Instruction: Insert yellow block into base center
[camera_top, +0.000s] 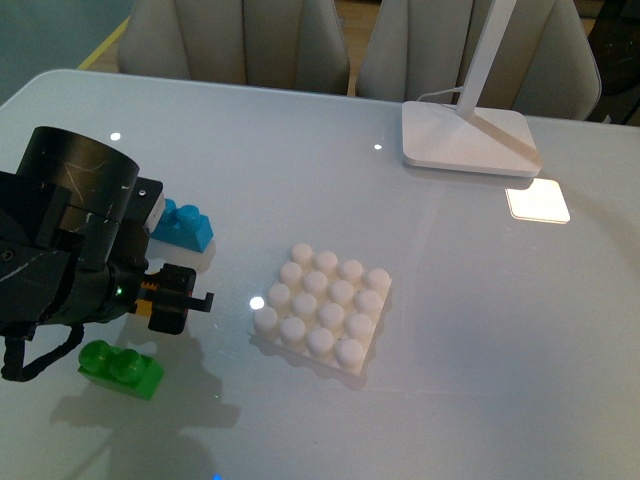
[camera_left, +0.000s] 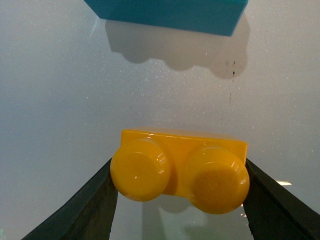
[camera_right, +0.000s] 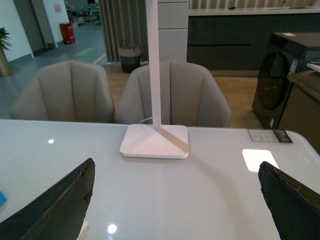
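**Front view.** The left gripper (camera_top: 172, 300) sits at the near left of the table (camera_top: 480, 330), well apart from the base (camera_top: 320, 305), whose sixteen studs are all bare. Only a sliver of the yellow block (camera_top: 145, 307) shows at the jaws. A green brick (camera_top: 120, 370) lies just nearer the robot, and a blue brick (camera_top: 186, 226) lies just beyond. A lamp foot (camera_top: 465, 135) stands at the far right.

**Left wrist view.** The jaws are clamped on the yellow block (camera_left: 180, 172). One dark finger (camera_left: 85, 210) presses each short end, and both studs face the camera. The blue brick (camera_left: 170, 15) lies beyond the block, apart from it.

**Right wrist view.** The right gripper (camera_right: 175, 200) has its jaws spread wide with nothing between them, and it faces the lamp foot (camera_right: 155, 142).
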